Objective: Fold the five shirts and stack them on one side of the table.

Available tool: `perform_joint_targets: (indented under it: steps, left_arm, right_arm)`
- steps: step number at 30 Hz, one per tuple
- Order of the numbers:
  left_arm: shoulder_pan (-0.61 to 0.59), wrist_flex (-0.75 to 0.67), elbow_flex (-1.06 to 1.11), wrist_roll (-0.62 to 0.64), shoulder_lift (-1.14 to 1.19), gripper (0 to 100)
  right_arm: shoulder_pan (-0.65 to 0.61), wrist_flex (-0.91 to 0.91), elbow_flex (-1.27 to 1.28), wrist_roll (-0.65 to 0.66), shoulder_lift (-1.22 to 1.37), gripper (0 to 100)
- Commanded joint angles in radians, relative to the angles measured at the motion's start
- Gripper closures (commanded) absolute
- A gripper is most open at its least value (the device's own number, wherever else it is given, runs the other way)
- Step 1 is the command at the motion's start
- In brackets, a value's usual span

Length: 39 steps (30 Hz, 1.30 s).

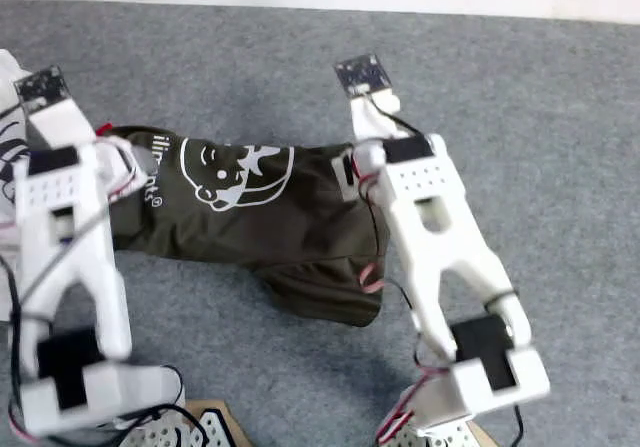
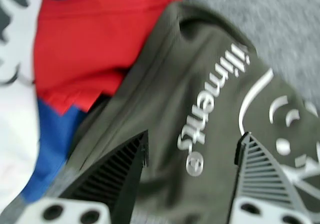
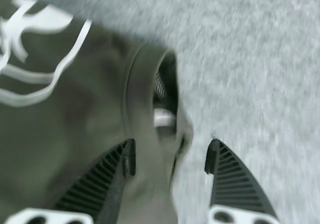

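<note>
**Grey felt, one olive shirt, an arm at each end**

Grey felt (image 1: 540,117) covers the table, and across it lies the olive shirt (image 1: 270,227), drawn into a long band with its white print facing up. One loose lobe of cloth sags out of the band toward the arms' bases. We judge it half folded: the sides seem tucked in, but the length is not yet doubled over.

We see the left gripper (image 2: 195,136) hanging over the printed end of the shirt. Its jaws are wide open and grip nothing, and only olive cloth lies below them. Just beside that end are a red shirt (image 2: 90,48), a blue cloth (image 2: 50,149) and a white cloth (image 2: 15,108), overlapping at the table's edge. We take these for the stack, which would explain why the olive shirt points that way.

At the far end we find the right gripper (image 3: 172,143), also open. One finger is over the shirt's rounded edge and the other over bare felt, so the hem sits between the jaws, placed for a pinch. With an arm at each end, we read the setup as ready to lift one end and carry it over the other. The sagging lobe could spoil a neat fold.
</note>
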Motion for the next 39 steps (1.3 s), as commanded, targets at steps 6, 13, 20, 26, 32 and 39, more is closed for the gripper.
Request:
perform_joint_targets:
  steps: [6, 13, 20, 26, 32, 39]
  left_arm:
    - [0.016, -0.011, -0.42, 0.077, 0.472, 86]
    - [0.024, -0.012, -0.549, 0.078, 0.615, 86]
    - [0.024, -0.014, -0.591, 0.078, 0.688, 87]
    - [0.041, -0.012, -0.591, 0.08, 0.702, 87]
    - [0.058, -0.014, -0.588, 0.08, 0.702, 87]
    - [0.058, -0.015, -0.587, 0.08, 0.702, 87]
  right_arm:
    - [-0.015, -0.051, -0.335, -0.054, 0.286, 77.4]
    - [-0.031, -0.056, -0.44, -0.052, 0.415, 77.4]
    - [-0.033, -0.054, -0.532, -0.052, 0.533, 77.4]
    - [-0.033, -0.051, -0.549, -0.052, 0.555, 78.4]
    - [-0.005, -0.065, -0.55, -0.052, 0.555, 98.1]
    - [0.081, -0.107, -0.55, -0.052, 0.555, 99.2]
